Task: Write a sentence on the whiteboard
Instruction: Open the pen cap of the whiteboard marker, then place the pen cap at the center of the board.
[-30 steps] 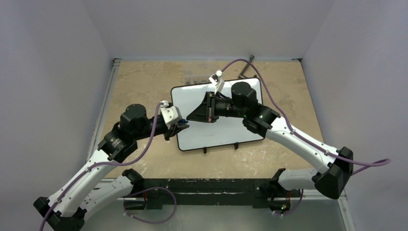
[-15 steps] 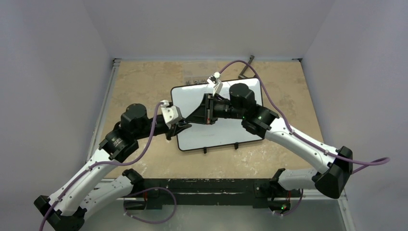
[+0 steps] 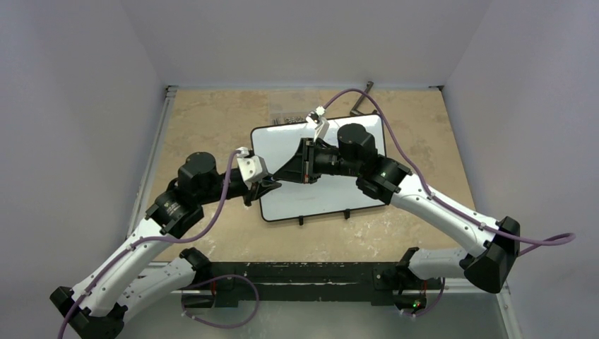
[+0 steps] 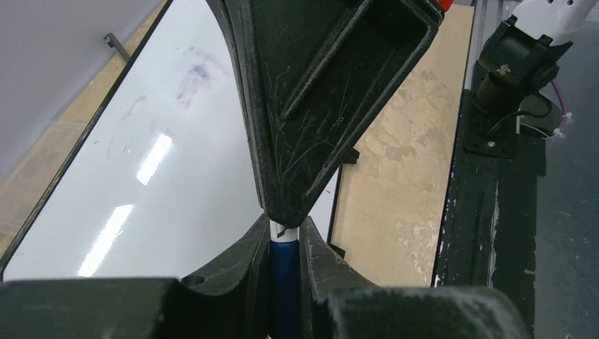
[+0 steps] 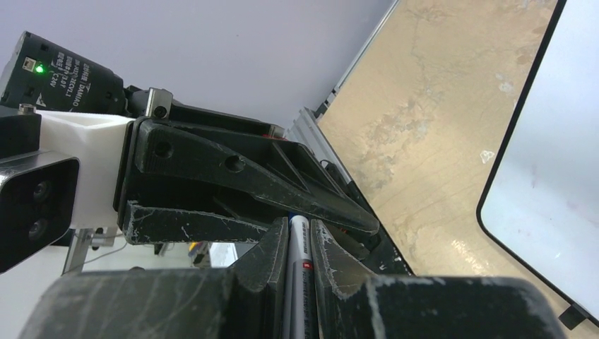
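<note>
I'm gripping the marker (image 5: 298, 282) at both ends, left gripper (image 4: 285, 239) clamping its blue end, right gripper (image 5: 298, 233) pinching the barrel, its long axis running between them. The whiteboard (image 3: 332, 194) is lying flat right beneath.

A large rectangular whiteboard (image 3: 311, 198) lay flat on the tan surface (image 3: 212, 127), near its middle and turned slightly askew. It had a thin black frame, rounded corners and two small black clips (image 3: 300, 220) on its near long edge. Its glossy white face (image 4: 176, 176) reflected bright streaks of light and carried a faint purple smudge (image 4: 194, 74). One rounded corner (image 5: 558, 176) showed in the right wrist view.
</note>
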Available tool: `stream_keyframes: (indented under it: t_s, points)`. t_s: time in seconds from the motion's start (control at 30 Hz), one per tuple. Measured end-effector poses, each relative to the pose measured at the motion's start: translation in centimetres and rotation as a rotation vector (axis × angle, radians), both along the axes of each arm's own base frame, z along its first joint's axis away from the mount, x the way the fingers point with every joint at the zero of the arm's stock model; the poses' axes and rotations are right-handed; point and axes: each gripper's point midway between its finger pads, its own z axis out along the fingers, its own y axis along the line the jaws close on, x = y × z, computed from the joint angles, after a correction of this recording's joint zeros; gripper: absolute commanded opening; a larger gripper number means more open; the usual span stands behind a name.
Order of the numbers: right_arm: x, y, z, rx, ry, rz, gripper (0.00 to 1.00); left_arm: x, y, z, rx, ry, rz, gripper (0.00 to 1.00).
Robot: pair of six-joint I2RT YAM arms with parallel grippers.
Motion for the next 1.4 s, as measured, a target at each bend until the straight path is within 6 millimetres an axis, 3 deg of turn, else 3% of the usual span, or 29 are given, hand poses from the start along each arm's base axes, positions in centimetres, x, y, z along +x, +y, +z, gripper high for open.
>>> stream_keyframes:
  t_s: [0.1, 0.6, 0.83, 1.03, 1.23, 1.4]
  points:
    - [0.0, 0.0, 0.0, -0.003, -0.002, -0.005, 0.00, 0.0, 0.0, 0.0, 0.000, 0.004, 0.000, 0.00]
    - [-0.3, -1.1, 0.5, -0.039, -0.041, -0.019, 0.00, -0.4, -0.6, 0.5, -0.020, -0.012, -0.032, 0.00]
    - [2.5, -7.0, 4.2, -0.025, -0.148, -0.188, 0.00, -0.6, 0.2, -0.4, 0.011, 0.019, -0.008, 0.00]
    - [2.3, -8.0, 4.6, -0.031, -0.169, -0.205, 0.00, 0.0, 1.3, -0.1, 0.008, 0.015, 0.075, 0.00]
    - [2.9, -8.5, 4.0, -0.064, -0.179, -0.242, 0.00, 3.1, 4.7, -0.8, -0.017, 0.094, 0.409, 0.00]
    - [3.3, -8.8, 3.6, -0.083, -0.181, -0.262, 0.00, 5.1, 9.6, -4.8, -0.043, 0.194, 0.775, 0.00]
